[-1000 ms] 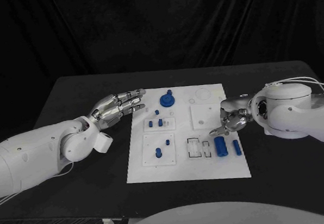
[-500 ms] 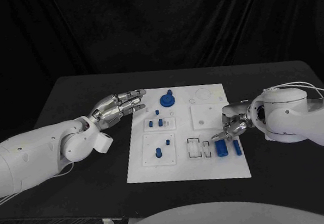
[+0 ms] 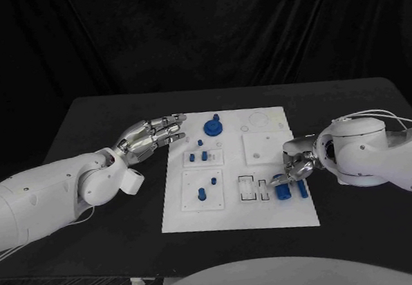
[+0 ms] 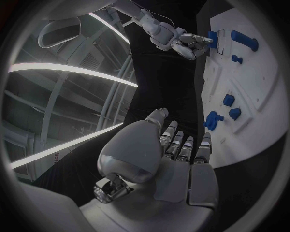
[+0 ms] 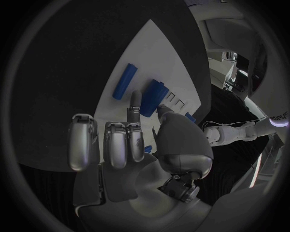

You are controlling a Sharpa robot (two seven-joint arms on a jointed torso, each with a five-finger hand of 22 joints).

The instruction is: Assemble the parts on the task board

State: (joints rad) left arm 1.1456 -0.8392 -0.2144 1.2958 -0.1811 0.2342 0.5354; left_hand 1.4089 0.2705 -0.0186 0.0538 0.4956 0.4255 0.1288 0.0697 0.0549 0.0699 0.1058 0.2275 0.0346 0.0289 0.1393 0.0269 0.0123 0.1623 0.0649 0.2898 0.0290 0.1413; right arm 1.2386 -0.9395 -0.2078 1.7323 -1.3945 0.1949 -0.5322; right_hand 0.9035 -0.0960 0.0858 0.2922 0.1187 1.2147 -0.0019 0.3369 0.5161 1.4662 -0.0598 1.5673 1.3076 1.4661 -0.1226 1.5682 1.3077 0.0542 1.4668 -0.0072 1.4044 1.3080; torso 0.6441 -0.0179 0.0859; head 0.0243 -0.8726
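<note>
The right hand hovers over the thick blue cylinder at the near right corner of the task board, fingers reaching toward it, pickup apparently beginning. The left hand waits open-fingered, empty, beside the board's far left edge.

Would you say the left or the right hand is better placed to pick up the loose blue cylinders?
The right hand: its fingers are already above the blue cylinders. The left hand hovers beside the task board's far-left edge.
</note>
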